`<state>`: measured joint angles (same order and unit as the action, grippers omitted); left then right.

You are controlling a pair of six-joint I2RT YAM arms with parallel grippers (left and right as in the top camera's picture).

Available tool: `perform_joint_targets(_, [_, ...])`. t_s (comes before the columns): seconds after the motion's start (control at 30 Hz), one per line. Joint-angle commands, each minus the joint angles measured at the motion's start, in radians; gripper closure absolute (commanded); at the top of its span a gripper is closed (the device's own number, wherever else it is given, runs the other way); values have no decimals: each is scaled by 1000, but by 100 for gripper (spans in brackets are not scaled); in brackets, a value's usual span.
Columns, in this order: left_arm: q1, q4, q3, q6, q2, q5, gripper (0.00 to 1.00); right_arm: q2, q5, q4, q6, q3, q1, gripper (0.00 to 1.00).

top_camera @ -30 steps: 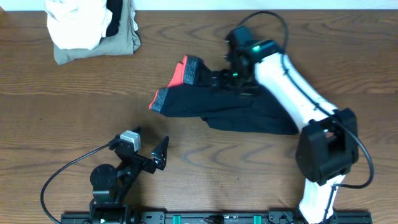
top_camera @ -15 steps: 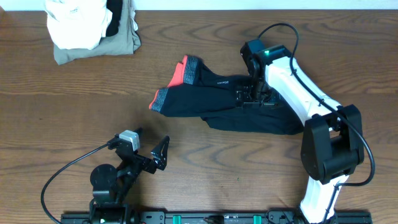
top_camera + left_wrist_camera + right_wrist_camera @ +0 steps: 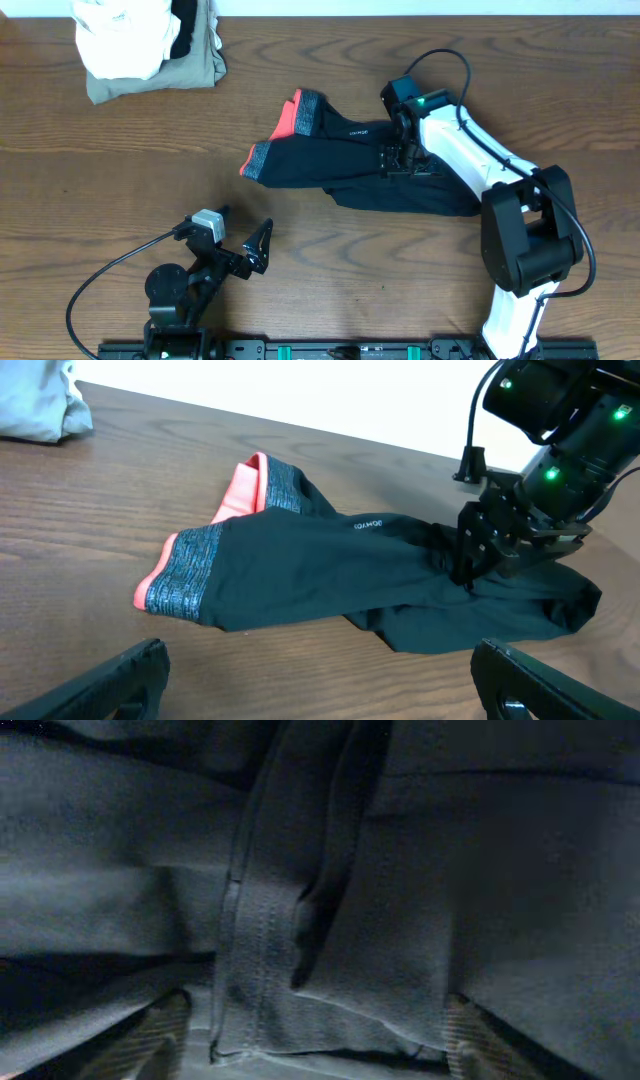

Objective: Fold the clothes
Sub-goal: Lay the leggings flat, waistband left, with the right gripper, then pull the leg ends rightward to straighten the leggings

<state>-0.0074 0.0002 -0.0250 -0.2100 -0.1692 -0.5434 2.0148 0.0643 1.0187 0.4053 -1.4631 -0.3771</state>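
Wide table [image 3: 100, 180] room flanks the clothes [image 3: 330, 165]; folded pile [image 3: 150, 50] stands well apart.

Dark brown wood-grain worktop [image 3: 120, 180], filling nearly the whole overhead view. At its far left corner, a heap of folded laundry, well apart from everything else. On top, a white cloth [image 3: 120, 40], crumpled and cut off by the upper edge. Beneath it, a grey garment [image 3: 200, 72], showing along the heap's near and right sides. Tucked between the two, a black strip [image 3: 185, 25], possibly more fabric, too small to tell. Beyond the far edge, a pale band [image 3: 400, 6], plain and featureless.
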Motion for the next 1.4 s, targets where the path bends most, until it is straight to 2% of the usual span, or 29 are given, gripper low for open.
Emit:
perform_joint_targets(0.0, [4, -20, 20, -6, -2, -10, 2, -19, 30, -6, -3, 15, -6, 27])
perform_joint_targets(0.07, [4, -22, 20, -6, -2, -10, 2, -19, 38, -14, -4, 28, -6, 30])
perform_joint_targets(0.27, [4, -23, 20, -6, -5, -10, 2, -19, 41, -58, -87, 77, -3, 33])
perform_joint_targets(0.33, [4, -23, 20, -6, -5, -10, 2, -19, 41, -56, -89, 77, -2, 42])
perform_joint_targets(0.4, [4, -23, 20, -6, -5, -10, 2, -19, 41, -58, -89, 77, -2, 57])
perform_joint_targets(0.53, [4, -23, 20, -6, -5, -10, 2, -22, 41, -48, -88, 70, 2, 98])
perform_joint_targets(1.0, [4, -23, 20, -6, -5, -10, 2, -27, 297, 190, 3, -129, 51, 99])
perform_joint_targets(1.23, [5, -38, 20, -6, -5, -10, 2, -27, 474, 327, 183, -179, 196, 99])
perform_joint_targets(1.37, [5, -37, 20, -6, -5, -9, 2, -27, 485, 372, 233, -187, 306, 99])
